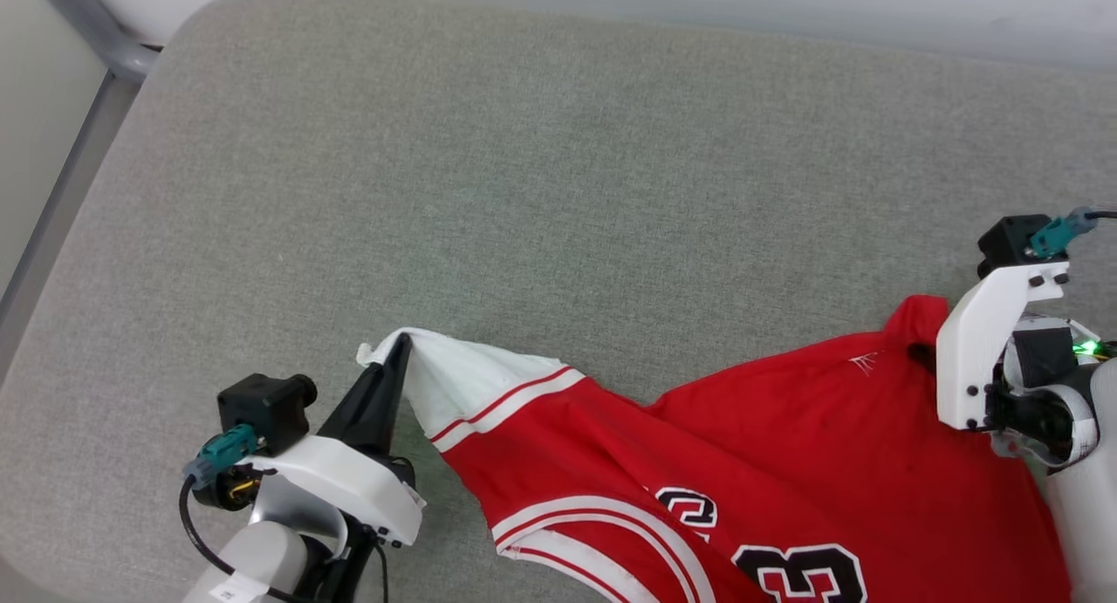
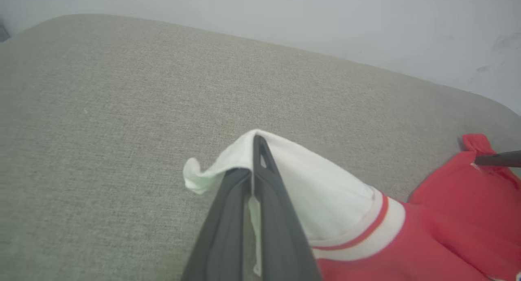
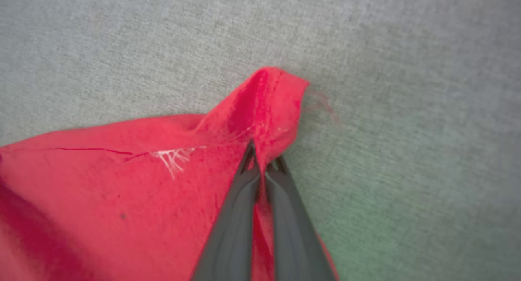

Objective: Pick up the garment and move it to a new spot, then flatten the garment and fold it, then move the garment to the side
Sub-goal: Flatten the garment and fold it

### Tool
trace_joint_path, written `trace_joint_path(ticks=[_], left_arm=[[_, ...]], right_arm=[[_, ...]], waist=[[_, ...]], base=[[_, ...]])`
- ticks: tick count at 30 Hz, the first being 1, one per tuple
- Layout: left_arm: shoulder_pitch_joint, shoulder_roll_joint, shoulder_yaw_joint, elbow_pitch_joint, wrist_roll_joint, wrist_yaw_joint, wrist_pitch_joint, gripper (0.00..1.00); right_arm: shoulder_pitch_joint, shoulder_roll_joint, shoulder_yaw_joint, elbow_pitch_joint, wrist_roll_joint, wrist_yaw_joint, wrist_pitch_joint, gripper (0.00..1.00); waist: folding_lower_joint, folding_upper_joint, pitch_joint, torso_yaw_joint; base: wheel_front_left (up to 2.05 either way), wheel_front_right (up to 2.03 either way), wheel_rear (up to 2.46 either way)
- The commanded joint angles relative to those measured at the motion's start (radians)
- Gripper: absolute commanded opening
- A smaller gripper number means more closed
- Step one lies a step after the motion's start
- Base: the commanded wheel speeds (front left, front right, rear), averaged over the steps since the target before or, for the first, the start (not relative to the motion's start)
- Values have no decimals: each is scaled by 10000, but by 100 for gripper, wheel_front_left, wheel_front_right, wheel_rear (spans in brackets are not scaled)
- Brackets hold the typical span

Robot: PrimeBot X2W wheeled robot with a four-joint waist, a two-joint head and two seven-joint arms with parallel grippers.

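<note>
The garment [image 1: 785, 446], a red jersey with a white sleeve, striped trim and black numbers, lies stretched across the near right of the grey cushion [image 1: 541, 175]. My left gripper [image 1: 400, 346] is shut on the white sleeve end [image 2: 285, 167], lifting it into a peak. At the right, my right gripper [image 3: 262, 159] is shut on a red corner [image 3: 272, 102] of the garment, with cloth pinched between its fingers. In the head view that gripper's fingers are hidden behind its white wrist mount [image 1: 986, 350]. The right gripper's dark fingertip [image 2: 494, 159] shows at the edge of the left wrist view.
The grey cushion spreads wide and bare beyond the garment, towards the far side and the left. A grey metal frame bar [image 1: 83, 27] runs along the far left corner. A pale wall [image 2: 325, 16] stands behind the cushion.
</note>
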Motion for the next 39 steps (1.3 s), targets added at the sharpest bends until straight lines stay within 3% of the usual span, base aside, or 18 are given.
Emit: trace_joint_path(ticks=[1,11,19,28,39], left_arm=[[-48,127,84,46,-11,18,-67,0],[-674,880,837,43,-158,213,128,0],[-2663,924,959,929,-225,-182,522,0],[-5972,769,1106,2738,-42,-831,270,0],[-9951,928,1293,4665,454,-1300,-298,0]], right_arm=[[-15,96,-38,116,-89,-4,-285,0],[-503,446,-428,-61,-955,-5,-2256,0],[-1191,677,-573,250,-1343,-7,-3385,0],[-3362,658,-1280,818,-2239,-10,-4719,0],[-6675,670,-2052,1252,-3270,-13,-5633,0]], waist=[[-1,-1,-228,-127],[-1,-1,-1416,-915],[-1,-1,-1771,-1497],[-1,-1,-1108,-1828],[-1,-1,319,-1962]], base=[[0,0,0],[0,0,0],[0,0,0],[0,0,0],[0,0,0]])
